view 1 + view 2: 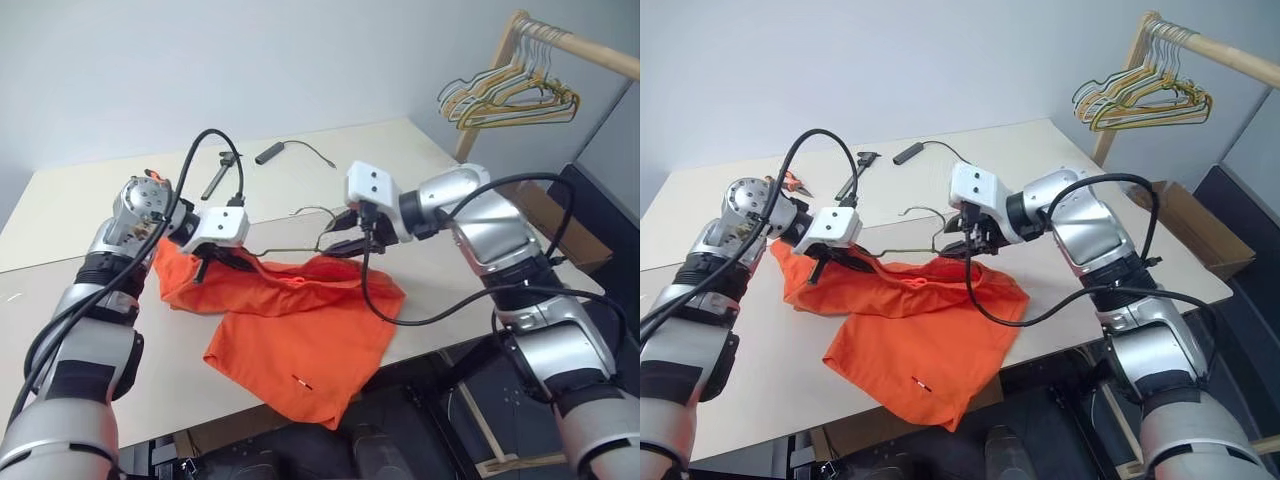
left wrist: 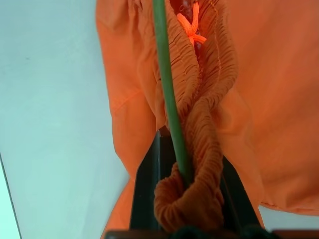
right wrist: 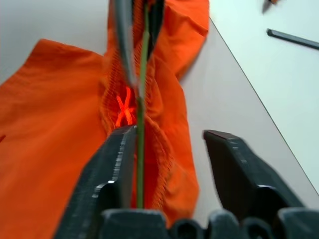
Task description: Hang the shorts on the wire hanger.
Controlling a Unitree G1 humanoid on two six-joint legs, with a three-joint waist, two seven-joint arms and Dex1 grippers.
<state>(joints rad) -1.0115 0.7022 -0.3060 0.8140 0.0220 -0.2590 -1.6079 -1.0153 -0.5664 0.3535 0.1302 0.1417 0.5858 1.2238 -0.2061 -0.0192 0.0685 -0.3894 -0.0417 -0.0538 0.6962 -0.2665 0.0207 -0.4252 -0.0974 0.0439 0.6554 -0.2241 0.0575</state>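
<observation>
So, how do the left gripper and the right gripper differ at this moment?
The left gripper is shut, pinching the shorts waistband together with the wire hanger; the right gripper stands open and grips nothing, though the wire runs beside one finger. The left is at one end of the waistband, the right at the hanger's neck by the hook, both above the table.

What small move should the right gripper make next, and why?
Probably draw the right gripper back from the wire hanger: its fingers stand apart, while the left gripper is shut on wire and waistband of the shorts.
</observation>
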